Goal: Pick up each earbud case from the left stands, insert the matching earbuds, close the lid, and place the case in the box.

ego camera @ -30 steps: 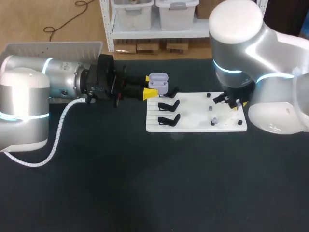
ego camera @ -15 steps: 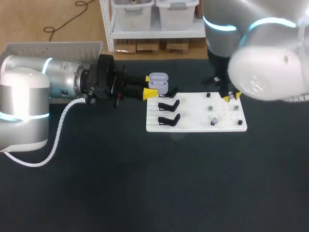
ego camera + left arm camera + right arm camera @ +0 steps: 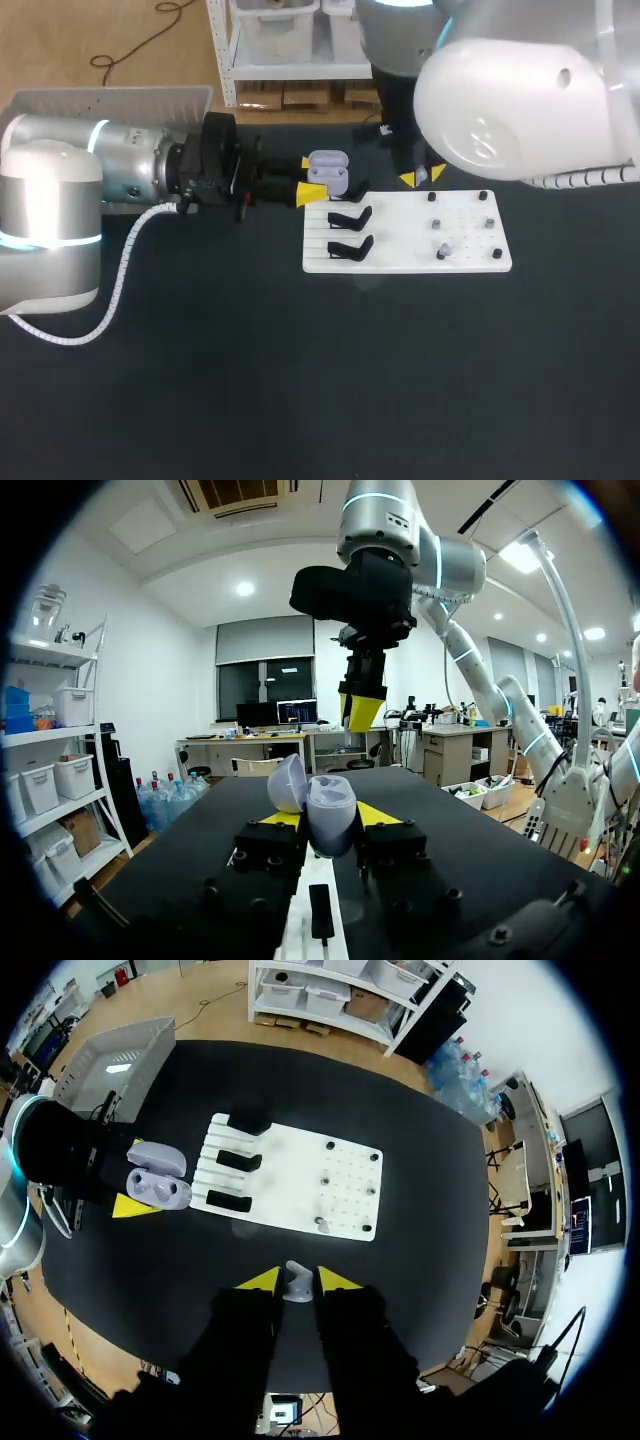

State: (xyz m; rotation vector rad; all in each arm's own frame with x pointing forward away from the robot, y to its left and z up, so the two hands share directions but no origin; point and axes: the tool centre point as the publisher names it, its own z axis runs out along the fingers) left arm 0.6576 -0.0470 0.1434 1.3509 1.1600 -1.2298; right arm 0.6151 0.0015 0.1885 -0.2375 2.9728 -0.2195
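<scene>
Where the left arm comes in level over the dark tabletop, the left hand is seen pinching a pale lilac case from two sides, with a yellow tip pressed to each flank. In the left wrist view the case is held upright between the tips, with its lid swung open. The case is held clear of the stands, just off the stand end of a white board.

Black stands are noted in a row along that end of the board. The other end is dotted with small holes.

The right hand is recorded hanging over the board's far edge, fingers pointing down, near the case but apart from it. In the right wrist view a small pale earbud is seen gripped between its yellow tips, which are drawn close together (contact on both sides appears made). A second earbud is seen standing on the holed part of the board.

A white box is noted at the tabletop's far left corner, behind the left arm, well apart from the case.
</scene>
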